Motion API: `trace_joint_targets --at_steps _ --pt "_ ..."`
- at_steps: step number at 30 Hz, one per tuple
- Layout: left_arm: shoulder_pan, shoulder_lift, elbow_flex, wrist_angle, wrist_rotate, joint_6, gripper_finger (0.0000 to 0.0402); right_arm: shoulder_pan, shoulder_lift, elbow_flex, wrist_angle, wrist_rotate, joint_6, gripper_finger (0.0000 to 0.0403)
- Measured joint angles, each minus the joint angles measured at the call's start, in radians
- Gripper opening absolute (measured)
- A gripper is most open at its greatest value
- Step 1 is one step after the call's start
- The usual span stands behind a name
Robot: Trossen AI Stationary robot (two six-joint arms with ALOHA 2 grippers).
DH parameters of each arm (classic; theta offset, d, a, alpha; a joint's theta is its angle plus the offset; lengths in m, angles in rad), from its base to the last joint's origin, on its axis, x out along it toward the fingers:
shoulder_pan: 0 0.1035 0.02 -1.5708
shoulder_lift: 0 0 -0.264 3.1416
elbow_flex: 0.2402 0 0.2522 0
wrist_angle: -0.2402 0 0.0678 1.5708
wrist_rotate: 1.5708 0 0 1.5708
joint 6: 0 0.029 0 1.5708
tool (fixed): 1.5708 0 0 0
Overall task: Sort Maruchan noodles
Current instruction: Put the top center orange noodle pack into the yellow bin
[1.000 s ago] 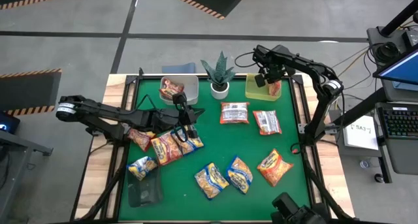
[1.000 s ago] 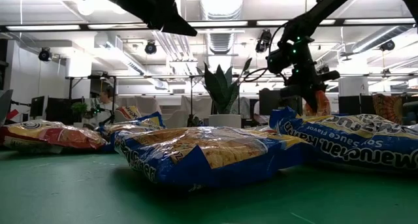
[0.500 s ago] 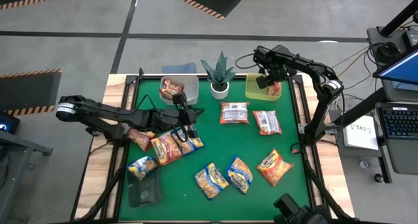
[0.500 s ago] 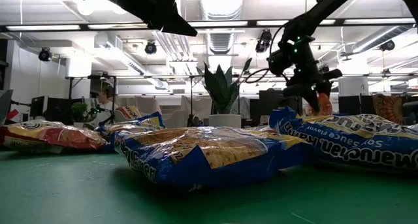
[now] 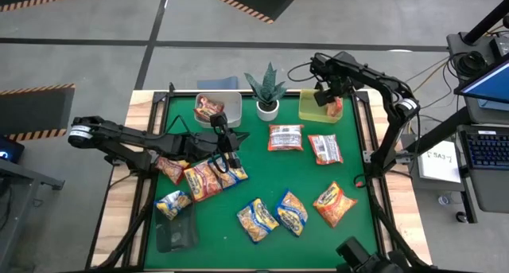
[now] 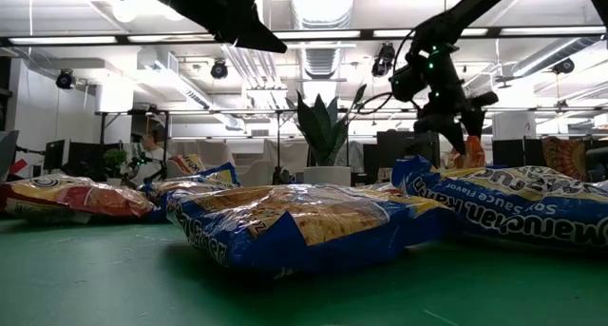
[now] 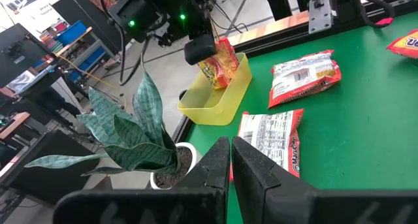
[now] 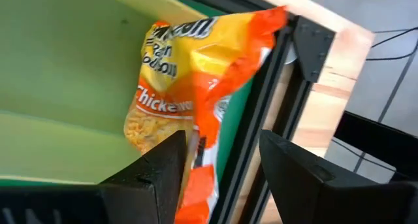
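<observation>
My right gripper (image 5: 326,94) hangs open over the yellow bin (image 5: 316,107) at the table's far right. An orange-red noodle packet (image 8: 196,74) stands on edge in that bin and leans on its wall; it also shows in the left wrist view (image 7: 221,62). The open fingers stand on either side of the packet's upper end. My left gripper (image 5: 228,143) is shut and empty, raised above the table's left half, next to a heap of packets (image 5: 203,177). My right gripper's open fingers (image 8: 153,168) stand from above on either side of the orange-red packet's upper end (image 8: 199,175). I cannot tell whether they touch it. The packet stands in the yellow bin against its wall.
A clear bin (image 5: 231,106) at the far left holds a red packet (image 5: 208,107). A potted plant (image 5: 266,90) stands between the bins. Two red-white packets (image 5: 285,136) (image 5: 325,148) lie mid-table; orange (image 5: 334,203) and yellow-blue packets (image 5: 292,212) (image 5: 257,219) (image 5: 172,202) lie nearer. A dark bin (image 5: 176,233) sits near left.
My right gripper has opened, let go of the orange-red packet over the yellow bin and risen a little. The packet has dropped into the bin and stands leaning there.
</observation>
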Motion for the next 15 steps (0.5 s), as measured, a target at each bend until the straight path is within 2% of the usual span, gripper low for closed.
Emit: trace_joint_targets --at_steps 8,15 --pt "0.000 0.000 0.000 0.000 0.000 0.000 0.0000 0.034 -0.104 0.054 -0.025 0.000 0.000 0.0185" --pt "0.000 0.000 0.000 0.000 0.000 0.000 0.0000 0.168 -0.295 0.031 -0.004 0.000 0.009 0.0185"
